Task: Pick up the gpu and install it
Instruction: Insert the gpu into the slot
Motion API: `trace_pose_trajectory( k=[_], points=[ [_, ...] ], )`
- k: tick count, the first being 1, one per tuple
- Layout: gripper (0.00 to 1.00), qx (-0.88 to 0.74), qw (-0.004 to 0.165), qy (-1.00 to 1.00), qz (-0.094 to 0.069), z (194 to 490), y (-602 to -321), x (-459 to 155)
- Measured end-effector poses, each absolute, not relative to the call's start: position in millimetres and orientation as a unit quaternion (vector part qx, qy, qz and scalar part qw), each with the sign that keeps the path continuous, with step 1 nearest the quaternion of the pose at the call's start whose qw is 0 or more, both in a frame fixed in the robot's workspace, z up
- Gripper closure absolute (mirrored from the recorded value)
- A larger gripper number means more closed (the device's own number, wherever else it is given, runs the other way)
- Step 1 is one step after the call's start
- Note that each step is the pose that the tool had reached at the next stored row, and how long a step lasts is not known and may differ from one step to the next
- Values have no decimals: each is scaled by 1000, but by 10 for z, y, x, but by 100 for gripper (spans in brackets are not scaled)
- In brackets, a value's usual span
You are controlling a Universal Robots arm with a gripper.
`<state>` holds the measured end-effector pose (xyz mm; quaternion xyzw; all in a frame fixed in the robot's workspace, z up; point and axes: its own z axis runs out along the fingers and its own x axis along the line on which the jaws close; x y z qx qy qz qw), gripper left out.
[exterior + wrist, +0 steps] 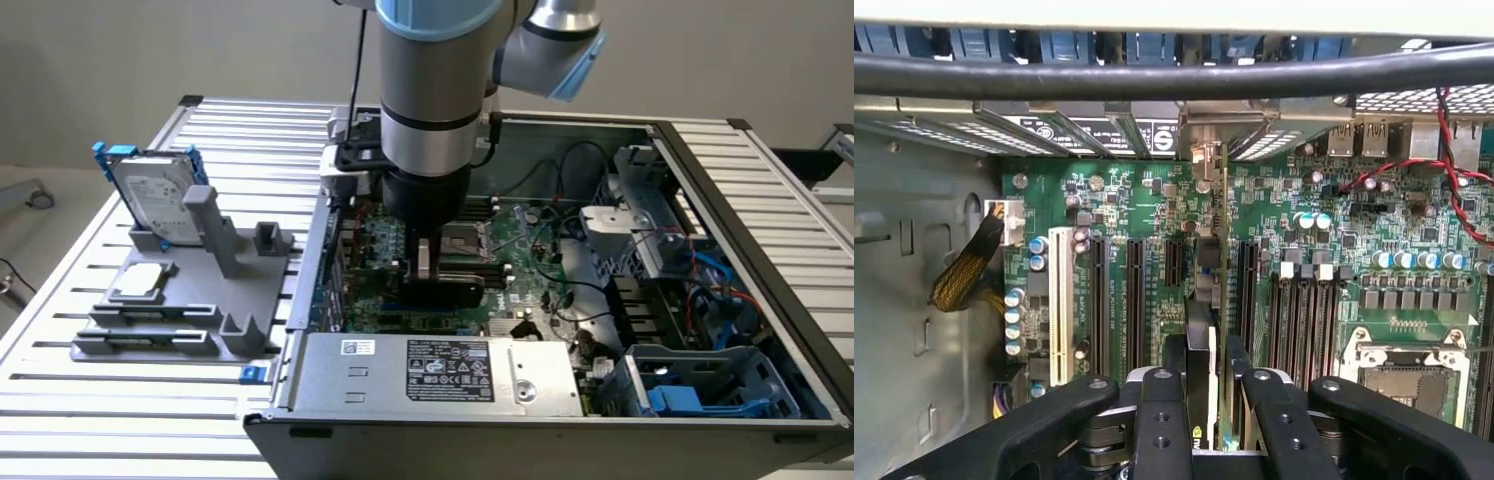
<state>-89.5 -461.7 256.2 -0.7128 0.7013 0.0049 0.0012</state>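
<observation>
The gpu (1203,320) stands on edge between my gripper's (1206,390) black fingers (1159,410), which are shut on it. Its metal bracket (1204,150) reaches the case's rear slot openings. The card sits in line with a long slot on the green motherboard (1324,260); whether it is fully seated in the slot I cannot tell. In the exterior view my gripper (441,272) hangs low inside the open computer case (747,230), with the gpu's black shroud (447,292) just under the wrist, close to the board.
Free expansion slots (1116,300) and a white slot (1062,300) lie beside the card. The processor socket (1404,370) is nearby. A thick black cable (1154,75) crosses the wrist view. Outside the case, a grey fixture (174,320) carries a blue-framed hard drive (154,190) and a processor chip (143,282).
</observation>
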Motion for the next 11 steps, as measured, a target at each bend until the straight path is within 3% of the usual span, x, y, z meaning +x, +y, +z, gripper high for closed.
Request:
trace_pose_trajectory(
  k=[11],
  points=[
    [74,-713,-1,701,7,2553,-4617,-895]
  ],
)
